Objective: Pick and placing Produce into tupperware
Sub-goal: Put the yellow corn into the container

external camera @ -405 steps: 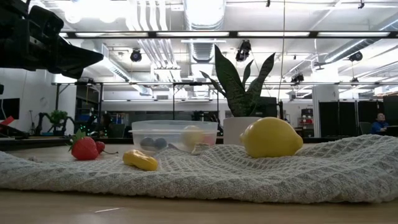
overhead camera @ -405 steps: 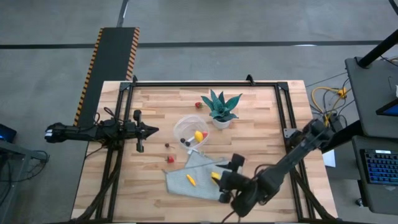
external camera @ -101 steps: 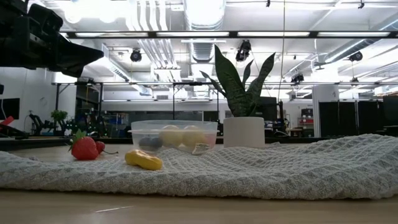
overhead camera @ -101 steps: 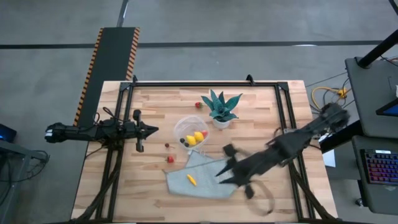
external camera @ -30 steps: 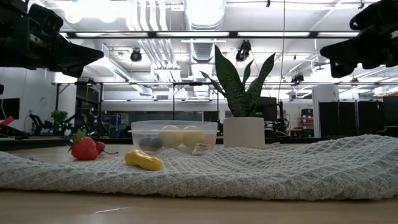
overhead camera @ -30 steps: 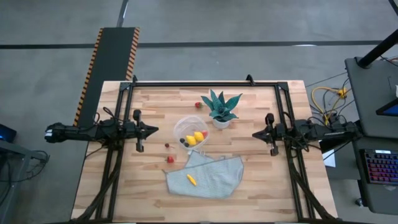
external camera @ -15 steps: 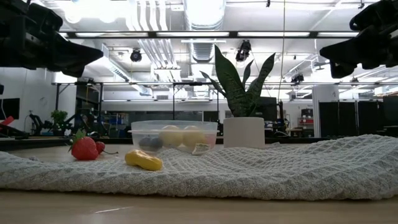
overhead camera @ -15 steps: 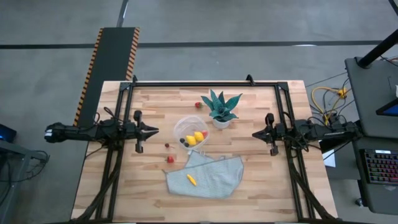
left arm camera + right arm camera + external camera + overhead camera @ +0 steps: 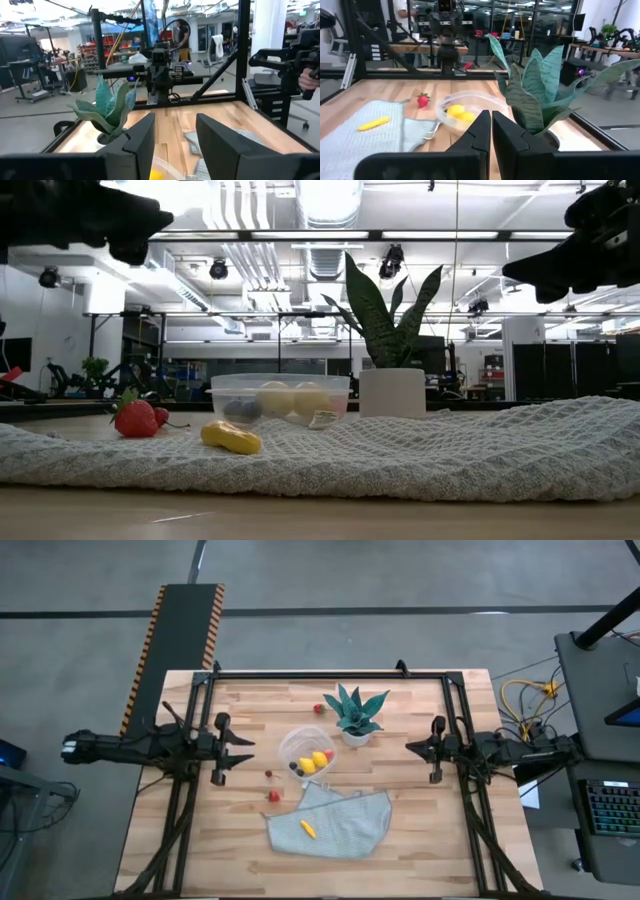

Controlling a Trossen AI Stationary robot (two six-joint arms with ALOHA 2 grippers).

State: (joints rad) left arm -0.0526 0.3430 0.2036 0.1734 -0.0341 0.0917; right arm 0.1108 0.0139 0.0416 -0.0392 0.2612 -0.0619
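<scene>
The clear round tupperware [image 9: 308,752] stands mid-table on its base, with yellow lemon-like pieces and a few small dark and red ones inside. Loose produce lies around it. There is a red berry [image 9: 319,709] by the plant, a dark ball [image 9: 268,774] and a strawberry [image 9: 274,796] on the wood, and a yellow piece [image 9: 308,829] on the grey cloth [image 9: 340,822]. My left gripper [image 9: 247,748] hovers open at the table's left edge, pointing level toward the tupperware [image 9: 161,170]. At the right edge my right gripper [image 9: 409,748] hovers shut [image 9: 491,131].
A teal-leaved plant in a white pot [image 9: 355,714] stands just right of and behind the tupperware. The black frame rails [image 9: 452,720] run along the table's left, right and far sides. Bare wood lies between each gripper and the middle.
My left gripper has opened its fingers and risen at the table's left edge, still pointing level toward the middle. The produce, the tupperware and the cloth have stayed where they were.
</scene>
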